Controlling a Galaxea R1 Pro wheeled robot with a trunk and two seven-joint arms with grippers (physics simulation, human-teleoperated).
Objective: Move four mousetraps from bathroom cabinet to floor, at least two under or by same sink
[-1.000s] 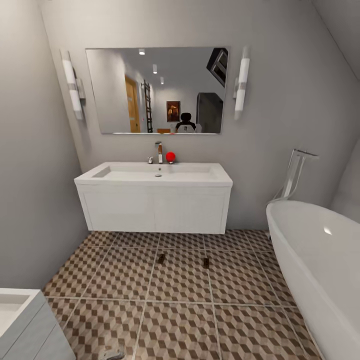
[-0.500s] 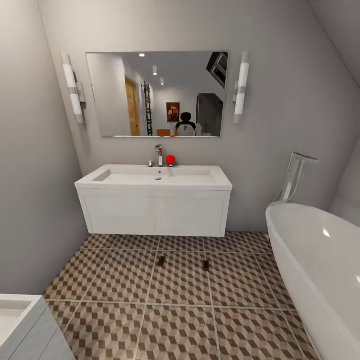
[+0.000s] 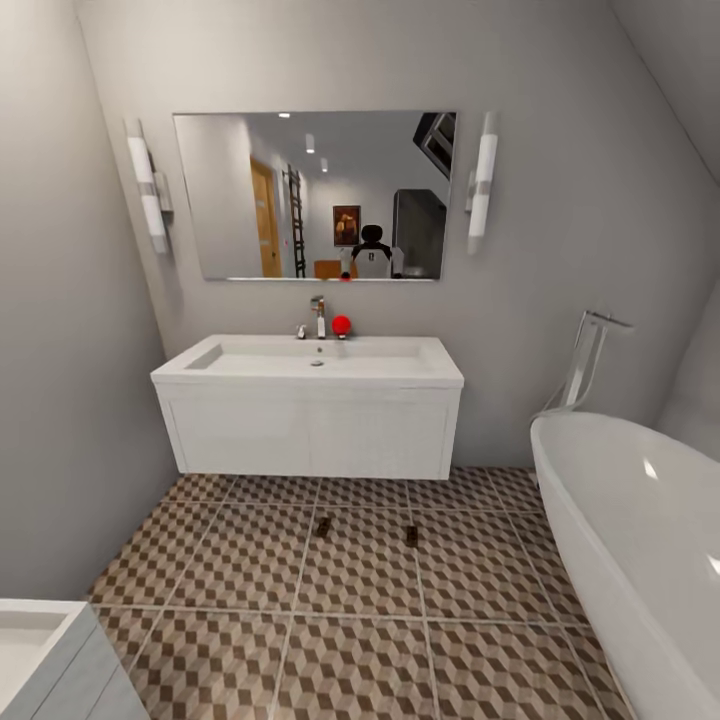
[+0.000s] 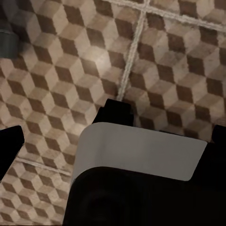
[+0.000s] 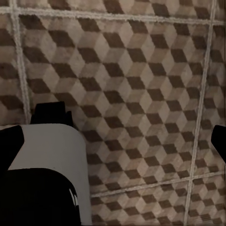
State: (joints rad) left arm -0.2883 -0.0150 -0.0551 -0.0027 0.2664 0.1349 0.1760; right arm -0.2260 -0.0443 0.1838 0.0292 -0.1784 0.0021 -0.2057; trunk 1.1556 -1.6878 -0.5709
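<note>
Two mousetraps lie on the cube-patterned bathroom floor (image 3: 250,560) just in front of the sink: one (image 3: 322,526) on the left, the other (image 3: 411,536) on the right, about a tile apart. The white bathroom sink (image 3: 310,362) with its chrome tap (image 3: 319,315) hangs on the far wall above them. In the left wrist view my left gripper (image 4: 113,141) is open, its dark fingertips (image 4: 9,147) at the picture's edges over bare tiles. My right gripper (image 5: 115,140) is also open over tiles, holding nothing. The cabinet is out of view.
A white oval bathtub (image 3: 640,540) with a chrome filler (image 3: 585,365) takes up the right side. A white fixture's corner (image 3: 40,650) juts in at the near left. A red ball (image 3: 341,324) sits by the tap, under a mirror (image 3: 315,195).
The whole head view has shifted: the sink sits lower, so the camera moved up. A grey part at the bottom edge has left the picture. The mousetraps lie where they were.
</note>
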